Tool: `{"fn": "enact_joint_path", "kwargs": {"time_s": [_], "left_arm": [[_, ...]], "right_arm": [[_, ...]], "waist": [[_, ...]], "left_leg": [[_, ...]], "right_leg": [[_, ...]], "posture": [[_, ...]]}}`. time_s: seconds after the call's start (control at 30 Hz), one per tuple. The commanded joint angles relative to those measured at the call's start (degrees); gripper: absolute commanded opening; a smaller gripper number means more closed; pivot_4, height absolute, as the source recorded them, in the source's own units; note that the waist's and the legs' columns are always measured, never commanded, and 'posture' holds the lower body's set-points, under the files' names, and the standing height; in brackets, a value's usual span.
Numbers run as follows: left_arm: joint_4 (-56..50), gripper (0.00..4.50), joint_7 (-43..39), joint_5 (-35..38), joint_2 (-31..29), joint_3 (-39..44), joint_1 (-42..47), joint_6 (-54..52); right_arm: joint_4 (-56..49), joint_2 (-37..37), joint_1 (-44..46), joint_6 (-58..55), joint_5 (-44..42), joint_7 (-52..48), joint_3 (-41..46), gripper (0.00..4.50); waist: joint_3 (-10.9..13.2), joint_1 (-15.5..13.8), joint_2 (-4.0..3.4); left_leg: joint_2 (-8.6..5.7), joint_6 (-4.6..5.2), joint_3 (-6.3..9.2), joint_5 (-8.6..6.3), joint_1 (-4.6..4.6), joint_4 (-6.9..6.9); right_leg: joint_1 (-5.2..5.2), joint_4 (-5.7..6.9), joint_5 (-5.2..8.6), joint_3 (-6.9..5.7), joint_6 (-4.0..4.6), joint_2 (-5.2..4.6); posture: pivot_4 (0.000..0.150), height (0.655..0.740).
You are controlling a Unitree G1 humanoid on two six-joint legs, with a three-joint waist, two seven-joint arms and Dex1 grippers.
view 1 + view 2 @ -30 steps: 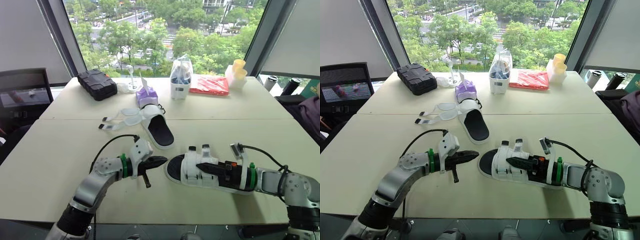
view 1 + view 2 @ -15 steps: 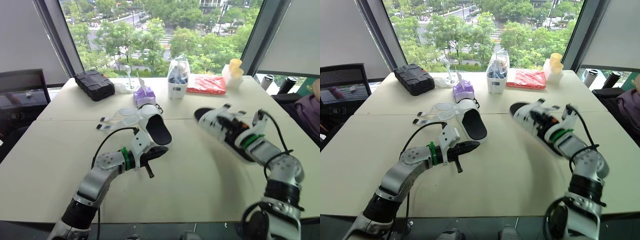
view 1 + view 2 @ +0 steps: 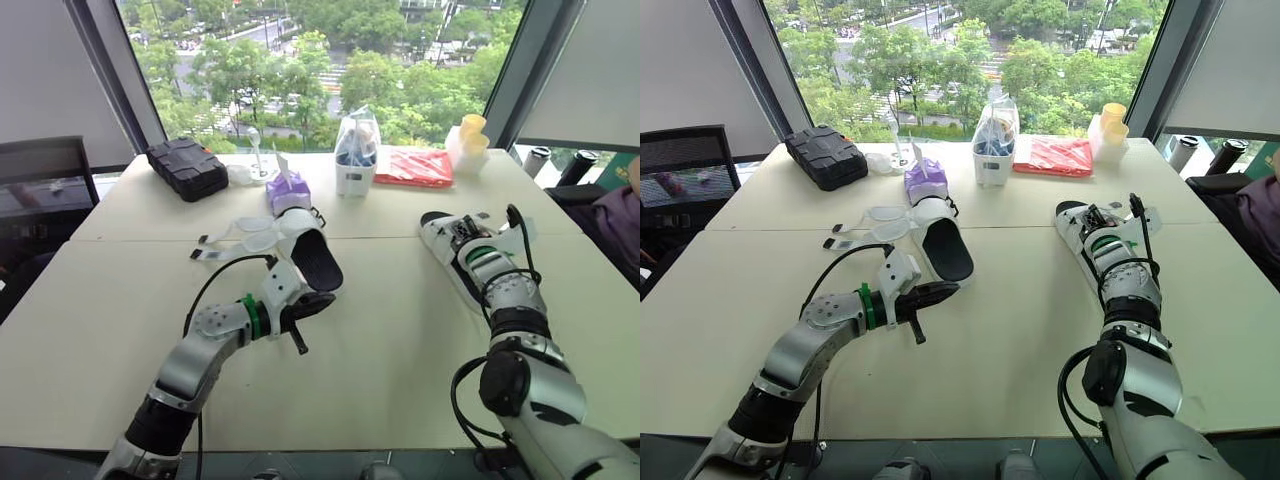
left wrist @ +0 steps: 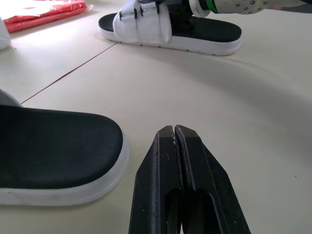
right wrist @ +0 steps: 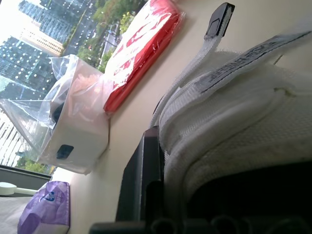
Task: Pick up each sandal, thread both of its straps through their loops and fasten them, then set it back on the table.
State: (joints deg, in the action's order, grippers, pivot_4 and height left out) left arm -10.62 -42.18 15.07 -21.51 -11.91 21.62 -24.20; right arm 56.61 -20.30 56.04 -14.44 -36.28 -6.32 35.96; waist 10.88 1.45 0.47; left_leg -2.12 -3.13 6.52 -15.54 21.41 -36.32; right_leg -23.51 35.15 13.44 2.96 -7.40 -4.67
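Near red packet (image 3: 417, 168), right gripper (image 3: 458, 232) grasping strapped sandal (image 4: 146, 29), left gripper (image 4: 175, 130) clenched shut

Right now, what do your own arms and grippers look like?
Both arms are silver-grey segments with black joints, a green ring at each wrist and a looping black cable. The left arm carries a white block at the wrist, and the left gripper has two tapered black fingers. The right arm has the same build.

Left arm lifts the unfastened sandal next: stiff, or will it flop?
The unfastened sandal has a thick sole, so it will probably stay stiff and feel light. Its undone straps lie limp on the table, so they will likely dangle.
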Motion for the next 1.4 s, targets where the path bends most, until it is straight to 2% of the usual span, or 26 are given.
{"fn": "enact_joint_path", "kwargs": {"time_s": [0.03, 0.17, 0.2, 0.37, 0.6, 0.8, 0.97, 1.13, 1.23, 1.4], "left_arm": [[-4.2, 0.00, 0.7, 0.2, -0.6, 0.7, -0.8, -1.0], [-5.6, 0.00, 1.9, 0.5, -1.1, 1.5, -1.7, -2.1], [-5.8, 0.00, 2.1, 0.5, -1.2, 1.6, -1.9, -2.2], [-6.7, 0.00, 3.3, 0.8, -1.9, 3.0, -2.8, -2.6], [-7.5, 0.00, 4.9, 2.1, -2.6, 7.1, -4.3, -3.1], [-10.4, 0.00, 6.3, 4.6, -2.1, 8.1, -3.7, -7.1], [-9.3, 0.00, 4.4, 3.1, -2.7, 4.2, -1.6, -7.3], [-5.4, 0.00, 3.0, 7.6, -1.0, 7.2, 1.7, -9.0], [-4.5, 0.79, 0.4, 10.1, -1.7, 8.1, 2.1, -9.4], [-6.2, 3.24, -2.0, 10.1, -5.0, 7.8, 1.1, -9.1]], "right_arm": [[1.5, -0.4, 1.2, 3.4, 1.4, -1.0, -0.6, 2.25], [1.9, 0.1, 1.0, 4.2, 1.8, -1.5, -0.7, 4.23], [1.6, 0.3, 0.8, 3.9, 1.6, -2.0, -0.7, 4.46], [-4.2, 1.1, -2.4, 1.0, 3.8, -3.0, -4.5, 4.46], [-33.4, 3.6, -16.6, -13.2, 2.2, -2.6, -11.2, 4.46], [-59.3, -3.1, -31.6, -28.2, -4.7, -8.7, -13.4, 4.46], [-72.2, -7.1, -40.0, -33.6, -12.2, -11.5, -9.4, 4.46], [-81.5, -10.4, -43.6, -35.2, -15.8, -13.1, -9.3, 4.46], [-85.2, -13.2, -46.2, -34.7, -15.5, -16.3, -11.2, 4.50], [-89.9, -15.5, -50.0, -32.9, -13.8, -21.2, -16.3, 4.50]], "waist": [[0.0, 0.4, 0.00], [0.0, 1.1, 0.00], [0.0, 1.1, 0.00], [0.0, 1.1, 0.00], [0.0, 1.0, -0.02], [0.0, 0.6, -0.04], [0.0, 0.6, -0.03], [0.0, 1.0, -0.01], [0.0, 1.0, 0.00], [0.0, 0.8, 0.03]], "left_leg": [[0.00, -0.01, 0.00, 0.00, 0.00, 0.00], [0.00, -0.01, 0.00, 0.01, 0.00, 0.00], [0.00, -0.01, 0.01, 0.01, -0.01, 0.00], [0.00, -0.02, 0.03, 0.01, -0.03, 0.01], [0.00, -0.04, 0.08, 0.02, 0.00, 0.04], [0.00, -0.04, 0.12, 0.02, 0.04, 0.03], [-0.01, -0.04, 0.09, 0.02, -0.02, -0.05], [0.01, 0.01, 0.06, 0.06, -0.03, -0.17], [0.01, 0.01, 0.05, 0.06, -0.03, -0.24], [0.00, 0.01, 0.07, 0.05, 0.02, -0.25]], "right_leg": [[0.01, 0.00, 0.00, 0.00, 0.00, 0.00], [0.01, 0.00, 0.00, 0.01, 0.00, -0.01], [0.02, 0.01, 0.00, 0.01, 0.00, 0.00], [0.02, 0.02, 0.00, 0.00, 0.00, 0.00], [-0.03, 0.04, 0.00, -0.01, 0.00, -0.01], [-0.01, 0.01, 0.01, -0.02, -0.01, -0.01], [0.07, 0.01, 0.02, -0.02, -0.01, 0.00], [0.08, 0.04, 0.02, -0.02, -0.01, 0.03], [0.12, 0.04, 0.02, -0.02, -0.01, 0.02], [0.12, 0.02, 0.04, -0.02, -0.04, 0.01]], "posture": [[0.150, 0.7400], [0.150, 0.7400], [0.150, 0.7400], [0.150, 0.7400], [0.150, 0.7400], [0.150, 0.7400], [0.150, 0.7400], [0.150, 0.7400], [0.150, 0.7400], [0.150, 0.7400]]}}
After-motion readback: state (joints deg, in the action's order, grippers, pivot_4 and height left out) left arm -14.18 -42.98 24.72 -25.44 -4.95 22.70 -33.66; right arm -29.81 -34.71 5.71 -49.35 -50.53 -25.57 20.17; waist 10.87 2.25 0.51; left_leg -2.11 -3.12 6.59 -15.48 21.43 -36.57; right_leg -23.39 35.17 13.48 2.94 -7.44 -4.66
